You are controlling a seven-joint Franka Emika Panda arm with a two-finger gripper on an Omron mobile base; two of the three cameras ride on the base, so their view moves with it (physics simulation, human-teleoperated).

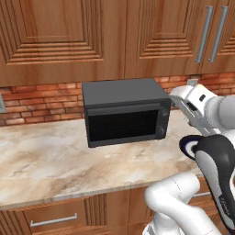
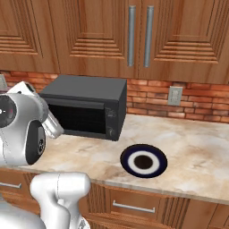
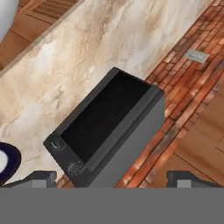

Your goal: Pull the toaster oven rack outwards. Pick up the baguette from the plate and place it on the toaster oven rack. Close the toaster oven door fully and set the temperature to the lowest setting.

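The dark toaster oven [image 1: 125, 111] stands on the marble counter against the brick wall. Its door [image 1: 123, 124] is shut flat against the front, and two knobs sit on the control strip [image 1: 162, 121] at its right end. The rack and the baguette are hidden. The navy-rimmed plate [image 2: 144, 161] lies to the right of the oven near the counter's front, with a dark patch at its centre. In the hand view my gripper [image 3: 113, 179] hangs above the oven [image 3: 109, 127], looking down on its front. Its fingertips [image 3: 41, 177] stand wide apart, open, with nothing between them.
Wooden wall cabinets [image 2: 134, 36] with long metal handles hang over the counter. A wall outlet [image 2: 174, 95] sits in the brick right of the oven. Bare marble [image 1: 46, 156] stretches left of the oven, and drawers [image 1: 53, 220] run below the counter's front edge.
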